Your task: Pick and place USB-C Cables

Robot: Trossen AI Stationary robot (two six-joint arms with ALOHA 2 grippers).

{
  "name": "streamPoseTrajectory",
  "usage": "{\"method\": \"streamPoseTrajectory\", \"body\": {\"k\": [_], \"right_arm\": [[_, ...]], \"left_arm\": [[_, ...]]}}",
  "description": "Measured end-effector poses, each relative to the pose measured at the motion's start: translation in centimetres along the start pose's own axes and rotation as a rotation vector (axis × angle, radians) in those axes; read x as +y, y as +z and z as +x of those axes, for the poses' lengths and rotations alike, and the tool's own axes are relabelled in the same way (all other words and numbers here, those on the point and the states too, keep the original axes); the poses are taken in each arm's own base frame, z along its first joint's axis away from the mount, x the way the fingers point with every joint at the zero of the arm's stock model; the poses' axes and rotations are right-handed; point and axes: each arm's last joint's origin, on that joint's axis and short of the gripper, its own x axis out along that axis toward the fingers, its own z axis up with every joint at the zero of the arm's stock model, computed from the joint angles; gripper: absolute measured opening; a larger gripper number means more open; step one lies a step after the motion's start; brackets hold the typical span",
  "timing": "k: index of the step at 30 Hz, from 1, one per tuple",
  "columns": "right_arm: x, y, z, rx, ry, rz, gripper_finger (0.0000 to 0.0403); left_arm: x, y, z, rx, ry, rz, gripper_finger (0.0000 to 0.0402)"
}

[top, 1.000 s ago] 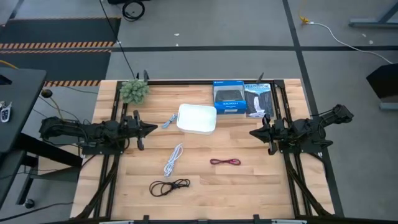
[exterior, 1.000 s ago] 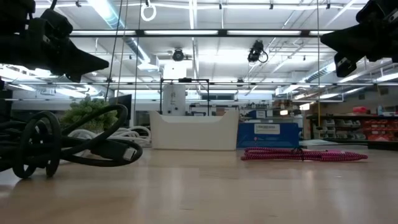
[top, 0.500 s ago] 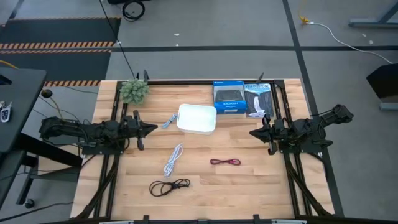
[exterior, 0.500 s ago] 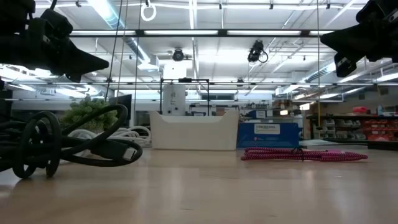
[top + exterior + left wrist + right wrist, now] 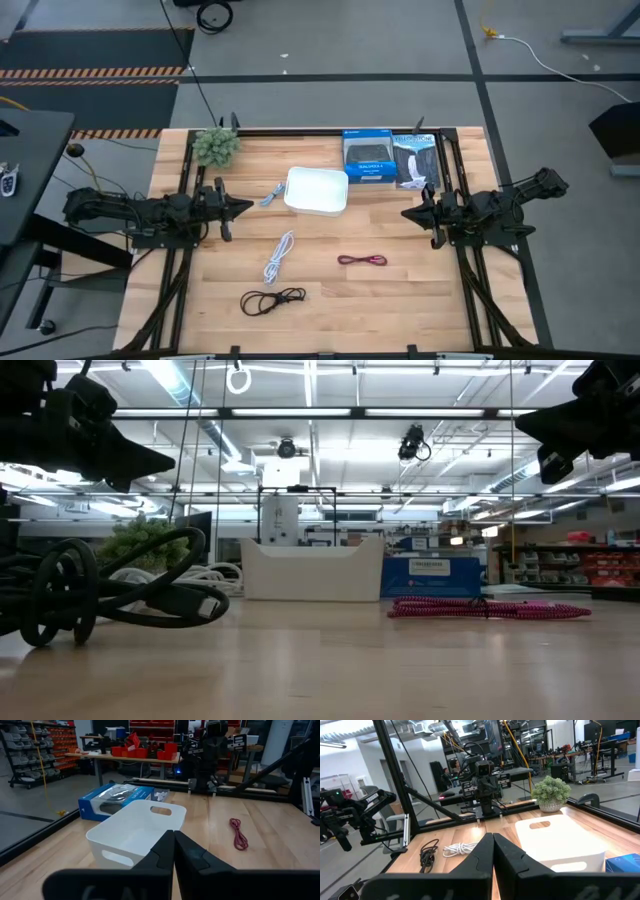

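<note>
Several coiled cables lie flat on the wooden table: a white one, a dark red one, a black one near the front edge, and a small grey one beside the white tray. My left gripper hovers shut at the table's left side, pointing toward the tray. My right gripper hovers shut at the right side, pointing left. In the left wrist view the shut fingertips face the tray and the red cable. The right wrist view shows the white cable and the black cable.
A blue box and a dark package lie at the far right of the table. A small green plant stands at the far left corner. Bare wood lies between the cables and the near edge.
</note>
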Motion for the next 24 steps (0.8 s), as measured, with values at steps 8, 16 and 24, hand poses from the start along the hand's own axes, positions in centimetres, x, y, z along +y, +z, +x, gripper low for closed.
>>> {"method": "streamPoseTrajectory", "body": {"k": [8,16,24], "right_arm": [[0.0,0.0,0.0,0.000,0.000,0.000,0.0014],[-0.1,0.1,0.0,-0.011,-0.018,0.002,0.0014],[-0.1,1.7,-0.1,-0.175,-0.040,0.095,0.0014]], "left_arm": [[0.0,0.0,0.0,0.000,0.000,0.000,0.0014],[0.0,0.0,0.0,0.000,0.000,0.000,0.0013],[0.0,0.0,0.0,0.000,0.000,0.000,0.0013]]}}
